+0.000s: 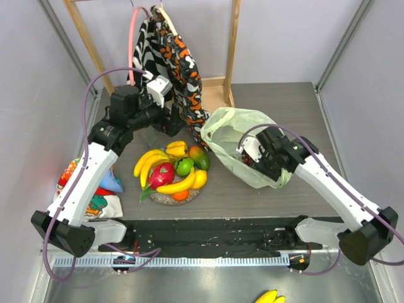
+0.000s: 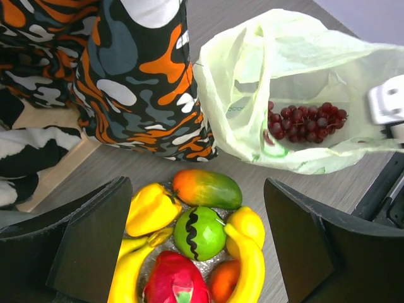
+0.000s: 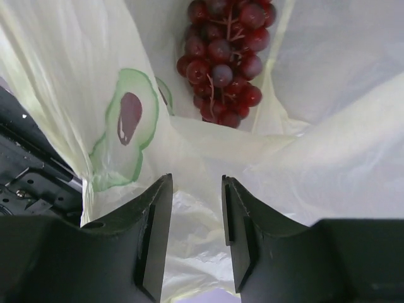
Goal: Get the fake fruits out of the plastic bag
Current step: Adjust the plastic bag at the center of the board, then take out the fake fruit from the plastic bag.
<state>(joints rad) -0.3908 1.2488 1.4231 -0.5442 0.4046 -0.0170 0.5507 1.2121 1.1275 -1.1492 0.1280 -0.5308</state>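
right jaws: narrow gap, plastic bag point(image 3: 328, 158) film lying in it, grip cannot be told | purple grapes point(image 3: 221, 57) inside bag, 12 o'clock of right jaws | left jaws: spread wide, empty, above heaped mango point(image 2: 206, 188), watermelon, banana point(image 2: 247, 265), dragon fruit point(image 2: 175, 281) | bag on surface point(image 1: 252, 203), 3 o'clock of heap

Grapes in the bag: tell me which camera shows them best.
Right wrist view: the grapes fill the upper frame, close and sharp, inside the plastic bag. Left wrist view shows them smaller, inside the open bag. Top external view hardly shows them.
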